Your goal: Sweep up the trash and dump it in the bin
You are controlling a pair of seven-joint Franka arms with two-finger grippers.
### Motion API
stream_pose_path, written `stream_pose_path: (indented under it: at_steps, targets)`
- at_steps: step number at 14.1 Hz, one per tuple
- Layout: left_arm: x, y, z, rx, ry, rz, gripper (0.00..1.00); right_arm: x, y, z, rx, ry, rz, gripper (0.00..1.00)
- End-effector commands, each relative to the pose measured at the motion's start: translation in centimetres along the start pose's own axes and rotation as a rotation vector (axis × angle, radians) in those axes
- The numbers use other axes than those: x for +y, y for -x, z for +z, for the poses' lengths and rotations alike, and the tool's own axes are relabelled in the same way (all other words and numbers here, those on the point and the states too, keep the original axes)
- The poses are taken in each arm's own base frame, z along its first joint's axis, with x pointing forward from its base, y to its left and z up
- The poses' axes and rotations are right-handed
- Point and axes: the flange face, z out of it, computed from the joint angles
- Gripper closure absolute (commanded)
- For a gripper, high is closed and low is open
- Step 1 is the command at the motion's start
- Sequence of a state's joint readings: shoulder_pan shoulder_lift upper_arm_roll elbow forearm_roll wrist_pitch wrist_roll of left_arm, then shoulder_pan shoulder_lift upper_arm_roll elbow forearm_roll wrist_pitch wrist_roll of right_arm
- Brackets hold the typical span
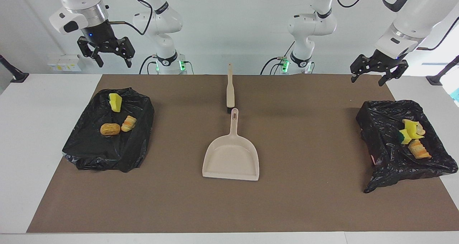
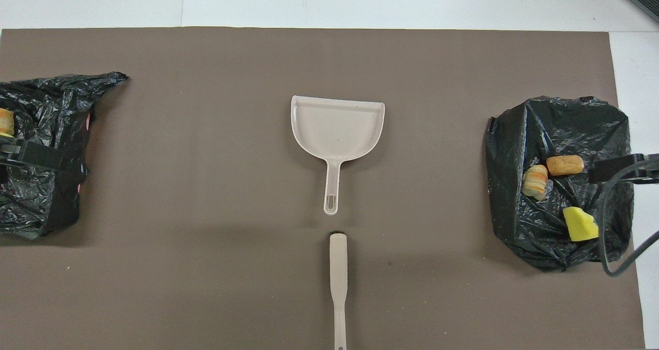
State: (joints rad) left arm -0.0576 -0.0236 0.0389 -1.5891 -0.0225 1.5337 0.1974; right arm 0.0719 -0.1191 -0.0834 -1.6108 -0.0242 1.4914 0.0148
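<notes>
**Both grippers raised and spread, trash lying on two black bags**

In the facing view, the left gripper [image 1: 371, 73] is seen hanging in the air over the brown mat [image 1: 304, 201], above the edge of the black bag [image 1: 391, 158] at the left arm's end; its fingers are spread and nothing is held. The right gripper [image 1: 107, 56] is raised above the table's edge near the other black bag [image 1: 89, 154], fingers likewise spread and empty. The trash is found in two groups: a yellow sponge piece [image 1: 115, 102], a brown bread lump [image 1: 110, 129] and a striped lump [image 1: 129, 123] on the right arm's bag; yellow sponge scraps [image 1: 408, 131] and an orange lump [image 1: 419, 150] on the left arm's bag. The dustpan [image 1: 231, 158] is laid flat mid-mat, with the brush [image 1: 230, 89] just beyond its handle, nearer to the robots, not touching.

In the overhead view, the dustpan [image 2: 337, 128] and brush [image 2: 338, 278] are lined up end to end. The bread lump [image 2: 565, 165], striped lump [image 2: 535, 181] and sponge piece [image 2: 579, 224] are seen on their bag [image 2: 520, 134].
</notes>
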Motion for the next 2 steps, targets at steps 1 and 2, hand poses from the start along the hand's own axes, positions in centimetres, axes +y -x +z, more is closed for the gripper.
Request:
stream_pose_path:
  at_steps: [1, 2]
  targets:
    - [-0.12, 0.88, 0.15, -0.014, -0.011, 0.006, 0.0, 0.49, 0.6, 0.02, 0.006, -0.002, -0.021, 0.0]
    - [-0.12, 0.86, 0.14, -0.012, -0.012, 0.006, 0.0, 0.56, 0.58, 0.0, 0.008, -0.002, -0.021, 0.0]
